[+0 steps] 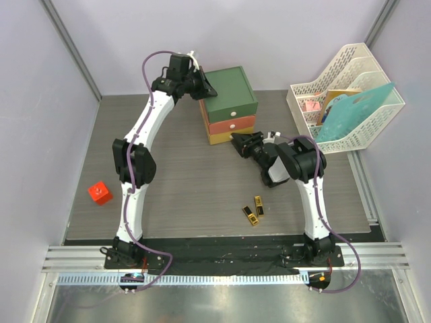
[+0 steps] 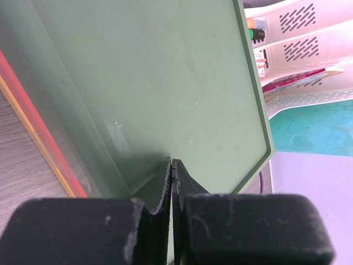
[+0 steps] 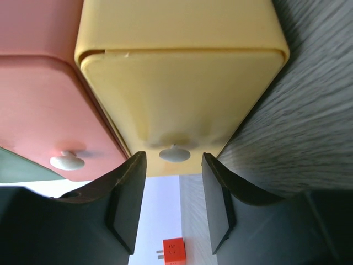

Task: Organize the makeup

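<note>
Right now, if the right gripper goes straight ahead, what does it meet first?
Likely the knob of the yellow drawer, centred between the open jaws of the right gripper; depth is unclear.

The inside of the green, orange and yellow plastic drawer box (image 1: 229, 101) is hidden by its fronts. The small red cube (image 3: 174, 252) is cut off by the right wrist view's bottom edge. The gold-and-black lipsticks (image 1: 250, 215) near the grey table's (image 1: 188, 195) near edge are shown too small for detail.

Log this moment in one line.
left gripper: shut, at drawer box top | right gripper: open, straddling yellow drawer knob | lipsticks: on table
</note>
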You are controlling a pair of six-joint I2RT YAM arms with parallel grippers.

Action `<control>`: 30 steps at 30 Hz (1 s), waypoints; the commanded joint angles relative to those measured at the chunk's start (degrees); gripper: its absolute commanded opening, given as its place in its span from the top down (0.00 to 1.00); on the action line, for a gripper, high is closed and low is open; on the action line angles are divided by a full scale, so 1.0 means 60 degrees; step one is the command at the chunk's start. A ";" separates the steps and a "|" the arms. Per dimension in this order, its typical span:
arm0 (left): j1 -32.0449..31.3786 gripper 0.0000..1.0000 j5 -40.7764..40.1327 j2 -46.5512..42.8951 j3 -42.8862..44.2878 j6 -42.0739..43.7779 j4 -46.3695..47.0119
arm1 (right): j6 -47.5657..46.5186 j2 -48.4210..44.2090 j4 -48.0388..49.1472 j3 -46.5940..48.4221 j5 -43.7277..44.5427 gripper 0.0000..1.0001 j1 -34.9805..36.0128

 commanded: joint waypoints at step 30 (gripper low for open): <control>0.0263 1.00 -0.0412 0.0700 -0.0731 0.0675 -0.2247 | 0.0666 0.0816 -0.0546 0.0041 0.1070 0.96 -0.0046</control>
